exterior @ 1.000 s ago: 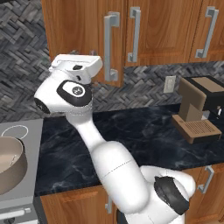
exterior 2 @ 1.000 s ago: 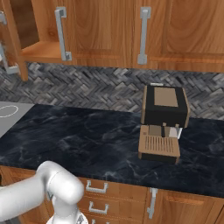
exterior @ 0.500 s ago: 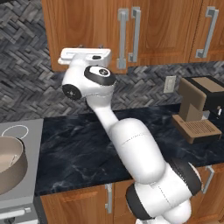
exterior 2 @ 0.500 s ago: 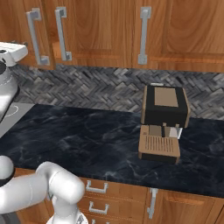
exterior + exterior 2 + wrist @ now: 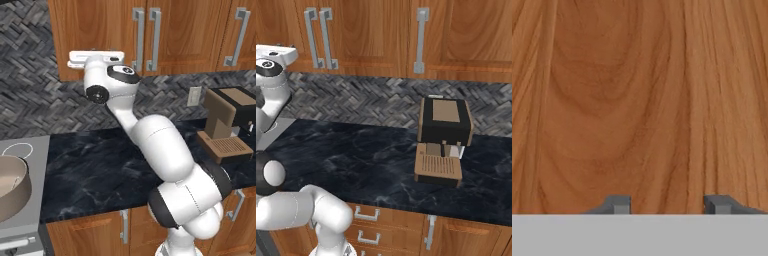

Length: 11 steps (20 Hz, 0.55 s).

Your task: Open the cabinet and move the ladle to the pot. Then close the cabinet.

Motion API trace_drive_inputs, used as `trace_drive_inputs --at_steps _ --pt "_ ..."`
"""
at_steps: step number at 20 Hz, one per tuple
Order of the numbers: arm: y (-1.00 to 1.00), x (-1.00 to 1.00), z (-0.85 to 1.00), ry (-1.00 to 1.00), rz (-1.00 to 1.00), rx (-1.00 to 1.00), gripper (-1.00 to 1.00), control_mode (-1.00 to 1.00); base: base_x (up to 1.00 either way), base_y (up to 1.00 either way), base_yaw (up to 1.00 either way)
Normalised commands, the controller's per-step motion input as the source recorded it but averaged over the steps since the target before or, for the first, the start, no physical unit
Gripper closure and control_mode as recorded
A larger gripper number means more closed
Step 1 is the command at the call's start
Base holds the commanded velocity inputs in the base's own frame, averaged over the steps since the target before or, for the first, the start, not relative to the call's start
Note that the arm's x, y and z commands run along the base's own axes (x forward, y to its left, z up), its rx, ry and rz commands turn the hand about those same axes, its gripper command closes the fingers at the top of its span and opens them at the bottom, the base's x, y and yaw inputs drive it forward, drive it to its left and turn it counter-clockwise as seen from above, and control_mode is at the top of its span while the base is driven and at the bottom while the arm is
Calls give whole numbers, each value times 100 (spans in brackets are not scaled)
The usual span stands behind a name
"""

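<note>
cabinet (image 5: 100, 35) doors now shut, tool (image 5: 667, 205) jaws narrower

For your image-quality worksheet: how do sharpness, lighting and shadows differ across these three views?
Left base view: even, soft lighting, the arm crisp, faint shading under the cabinet. Right base view: sharp, a soft shadow around the coffee machine on the counter, no glare. Hand view: wood grain very close and smeared, the gripper tips slightly soft.

You have a brown-and-black coffee machine (image 5: 443, 140) at the right of the frame on the dark marble surface (image 5: 356, 160), with herringbone backsplash (image 5: 371, 100) behind.
</note>
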Motion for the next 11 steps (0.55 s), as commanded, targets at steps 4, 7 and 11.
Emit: trace_drive_inputs --at_steps 4,7,11 --pt "0 10 18 4 9 1 -100 -100 0 0 0" --pt "0 -14 30 0 4 0 -100 -100 0 0 0" --pt "0 -38 34 0 1 0 -100 -100 0 0 0"
